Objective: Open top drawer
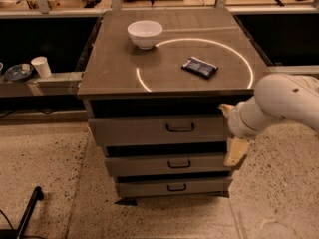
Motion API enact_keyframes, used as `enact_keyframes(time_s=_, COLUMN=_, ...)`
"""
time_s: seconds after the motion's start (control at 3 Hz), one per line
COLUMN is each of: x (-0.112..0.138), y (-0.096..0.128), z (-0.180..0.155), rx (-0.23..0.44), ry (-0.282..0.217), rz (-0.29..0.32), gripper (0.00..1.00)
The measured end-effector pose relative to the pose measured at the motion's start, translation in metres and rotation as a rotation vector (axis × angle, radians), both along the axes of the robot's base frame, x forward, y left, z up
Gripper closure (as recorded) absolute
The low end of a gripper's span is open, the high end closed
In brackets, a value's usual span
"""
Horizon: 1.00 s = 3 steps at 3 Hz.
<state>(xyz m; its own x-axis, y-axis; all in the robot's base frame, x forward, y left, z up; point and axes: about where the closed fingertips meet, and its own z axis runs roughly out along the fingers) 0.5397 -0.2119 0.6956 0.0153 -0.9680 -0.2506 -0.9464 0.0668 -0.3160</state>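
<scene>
The top drawer (149,130) is the widest grey drawer of three, with a small dark loop handle (180,128) at its centre. Its front sticks out from the cabinet. My gripper (230,132) comes in from the right on a white arm (284,103). It hangs in front of the drawer's right end, to the right of the handle and apart from it. One tan finger (226,109) is at the drawer's top edge, the other (235,153) below its bottom edge; they stand apart and hold nothing.
A white bowl (144,33) and a dark snack packet (199,67) lie on the cabinet top (114,68). Two narrower drawers (149,166) sit below. A paper cup (41,66) and a dish (17,72) stand on a left ledge. A black pole (29,210) lies on the floor.
</scene>
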Motion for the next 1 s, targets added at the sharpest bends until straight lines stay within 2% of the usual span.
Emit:
enact_keyframes(time_s=0.33, x=0.023, y=0.004, z=-0.023, rx=-0.004, ry=0.030, rz=0.008, gripper=0.00)
enact_keyframes(time_s=0.67, x=0.038, y=0.005, z=-0.041, rx=0.004, ry=0.067, rz=0.001, gripper=0.14)
enact_keyframes(time_s=1.0, x=0.044, y=0.005, z=-0.050, rx=0.006, ry=0.093, rz=-0.001, gripper=0.36)
